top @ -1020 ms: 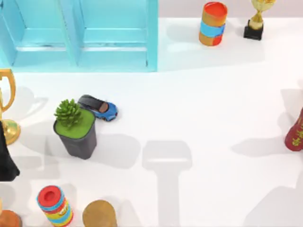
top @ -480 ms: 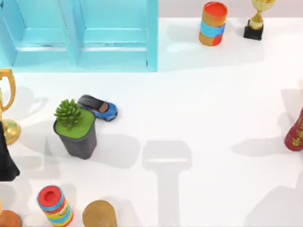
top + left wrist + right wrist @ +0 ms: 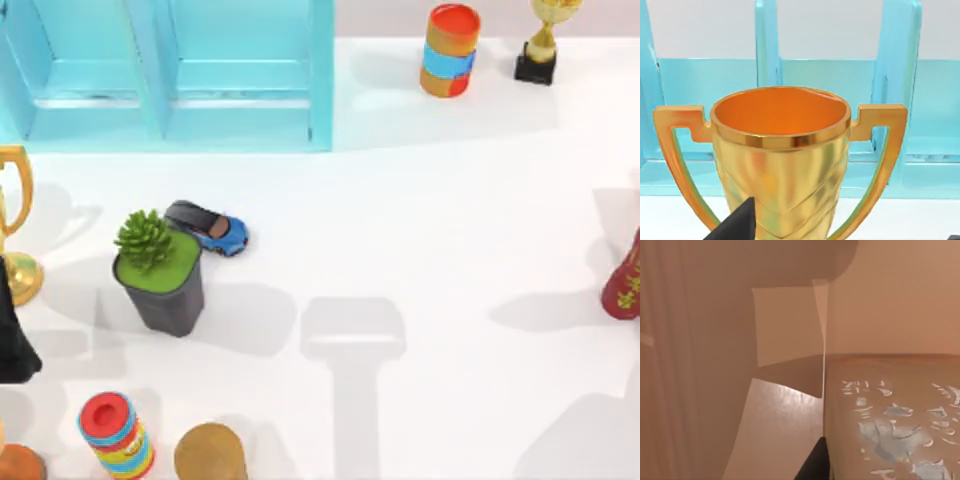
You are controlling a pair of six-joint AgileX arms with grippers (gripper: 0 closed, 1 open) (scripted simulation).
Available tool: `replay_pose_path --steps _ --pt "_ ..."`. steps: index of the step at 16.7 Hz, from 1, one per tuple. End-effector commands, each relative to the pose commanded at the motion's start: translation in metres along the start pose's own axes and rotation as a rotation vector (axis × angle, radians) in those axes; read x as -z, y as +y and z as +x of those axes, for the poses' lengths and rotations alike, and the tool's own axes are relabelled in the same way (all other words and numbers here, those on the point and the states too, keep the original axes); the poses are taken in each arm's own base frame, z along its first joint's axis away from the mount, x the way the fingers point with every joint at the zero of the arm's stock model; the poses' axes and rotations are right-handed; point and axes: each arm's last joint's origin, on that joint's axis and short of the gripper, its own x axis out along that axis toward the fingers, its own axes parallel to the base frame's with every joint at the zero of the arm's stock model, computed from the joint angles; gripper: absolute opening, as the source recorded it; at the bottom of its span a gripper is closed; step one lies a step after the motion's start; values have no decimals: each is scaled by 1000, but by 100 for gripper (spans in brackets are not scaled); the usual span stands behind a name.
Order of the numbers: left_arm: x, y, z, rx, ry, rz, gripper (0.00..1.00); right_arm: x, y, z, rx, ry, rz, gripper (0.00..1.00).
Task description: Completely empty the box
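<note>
The blue box (image 3: 170, 75) stands along the table's (image 3: 450, 250) far edge toward the left corner, its compartments bare. A potted plant (image 3: 158, 270) with a toy car (image 3: 212, 228) touching its far side sits near the left edge; the middle and right of the table lie open. The left gripper (image 3: 735, 225) hangs just before a gold trophy (image 3: 782, 160) at the left edge; whether it is released or clenched I cannot tell. The right wrist view is murky, perhaps a carton face; only one dark fingertip (image 3: 815, 465) shows.
</note>
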Motion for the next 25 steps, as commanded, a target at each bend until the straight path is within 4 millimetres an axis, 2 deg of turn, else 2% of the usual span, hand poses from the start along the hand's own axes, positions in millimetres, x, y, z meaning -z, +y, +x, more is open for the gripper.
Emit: replay_pose_path --steps 2,4,11,13,15,20,22,25 --pt "0 0 0 0 0 0 100 -1 -1 -4 1 -1 0 0" --pt "0 0 0 0 0 0 100 -5 -3 -18 2 -4 0 0" --pt "0 0 0 0 0 0 100 -4 -1 -107 -9 16 -1 0" --pt "0 0 0 0 0 0 100 -2 1 -125 -3 5 0 0" --pt "0 0 0 0 0 0 100 0 1 -130 0 0 0 0" --pt "0 0 0 0 0 0 100 -6 4 -128 -2 4 -1 0" --pt "0 0 0 0 0 0 100 -26 12 -127 0 5 2 0" --pt "0 0 0 0 0 0 100 -78 40 -121 5 -3 5 0"
